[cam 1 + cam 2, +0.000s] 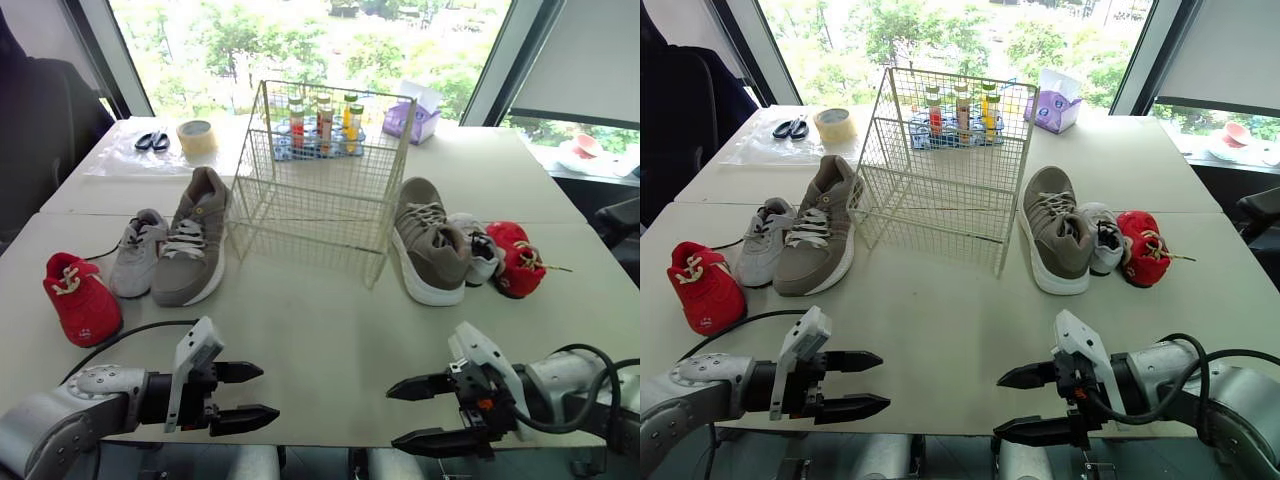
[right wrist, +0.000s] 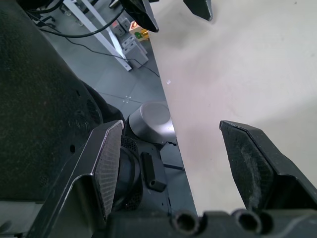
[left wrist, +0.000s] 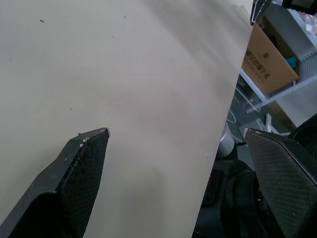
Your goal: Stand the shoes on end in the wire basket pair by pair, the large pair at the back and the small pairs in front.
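Observation:
An empty white wire basket (image 1: 322,180) stands mid-table. To its left lie a large taupe shoe (image 1: 193,238), a small grey shoe (image 1: 137,252) and a small red shoe (image 1: 80,297). To its right lie the matching large taupe shoe (image 1: 428,240), a small grey shoe (image 1: 478,248) and a small red shoe (image 1: 517,258). My left gripper (image 1: 256,392) hovers open over the table's front edge, holding nothing. My right gripper (image 1: 405,414) is open at the front edge too, empty, its fingertips pointing toward the left one.
Behind the basket stand a rack of small bottles (image 1: 320,125), a tape roll (image 1: 197,137), scissors (image 1: 152,141) and a purple tissue box (image 1: 413,117). The table (image 1: 320,330) has bare surface between the grippers and the shoes. A cable (image 1: 120,335) runs along the front left.

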Available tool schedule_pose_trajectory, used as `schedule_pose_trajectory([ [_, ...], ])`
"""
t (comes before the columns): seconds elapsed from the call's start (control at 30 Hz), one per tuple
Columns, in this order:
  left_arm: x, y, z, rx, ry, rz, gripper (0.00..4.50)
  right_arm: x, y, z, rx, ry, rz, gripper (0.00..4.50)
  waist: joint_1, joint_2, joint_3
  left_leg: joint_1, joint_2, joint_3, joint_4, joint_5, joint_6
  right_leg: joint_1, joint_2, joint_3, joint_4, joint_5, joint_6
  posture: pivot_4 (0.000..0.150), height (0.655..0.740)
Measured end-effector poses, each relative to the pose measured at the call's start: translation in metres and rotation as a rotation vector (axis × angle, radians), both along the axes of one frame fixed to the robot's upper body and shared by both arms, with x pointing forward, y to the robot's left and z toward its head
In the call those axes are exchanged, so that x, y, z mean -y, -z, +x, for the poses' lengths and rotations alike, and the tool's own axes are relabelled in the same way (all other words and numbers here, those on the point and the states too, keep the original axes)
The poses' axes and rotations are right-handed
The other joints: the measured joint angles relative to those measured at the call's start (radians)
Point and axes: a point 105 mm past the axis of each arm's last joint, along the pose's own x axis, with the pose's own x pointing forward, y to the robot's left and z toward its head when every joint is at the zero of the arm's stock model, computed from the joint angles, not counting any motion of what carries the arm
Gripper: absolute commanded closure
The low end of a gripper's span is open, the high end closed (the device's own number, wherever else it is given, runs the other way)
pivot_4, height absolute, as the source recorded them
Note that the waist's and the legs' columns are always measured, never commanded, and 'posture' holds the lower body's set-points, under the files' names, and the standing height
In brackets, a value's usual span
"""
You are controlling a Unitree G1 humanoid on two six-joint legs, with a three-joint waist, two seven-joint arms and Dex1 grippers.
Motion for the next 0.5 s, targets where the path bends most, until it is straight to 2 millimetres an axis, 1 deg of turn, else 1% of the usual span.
schedule_pose_trajectory([
  [0.37, 0.004, -0.001, 0.004, 0.034, -0.026, -0.025, 0.0, -0.001, -0.002, 0.008, 0.034, 0.025, -0.025, 1.13, 0.0, 0.0, 0.0, 0.0, 0.0, 0.0, 0.0, 0.0, 0.0, 0.0, 0.0, 0.0, 0.0, 0.0, 0.0, 0.15, 0.6552],
  [0.47, 0.007, -0.003, 0.01, 0.055, -0.052, -0.052, 0.0, -0.001, -0.002, 0.009, 0.04, 0.027, -0.027, 1.13, 0.001, -0.001, 0.0, 0.0, 0.0, 0.0, 0.0, 0.0, 0.0, 0.0, 0.0, 0.0, 0.0, 0.0, 0.0, 0.15, 0.6552],
  [0.5, 0.007, -0.005, 0.012, 0.062, -0.053, -0.058, 0.0, -0.001, -0.003, 0.01, 0.048, 0.031, -0.029, 0.87, 0.001, -0.001, 0.0, 0.0, 0.0, 0.0, 0.0, 0.0, 0.0, 0.0, 0.0, 0.0, 0.0, 0.0, 0.0, 0.15, 0.6552],
])
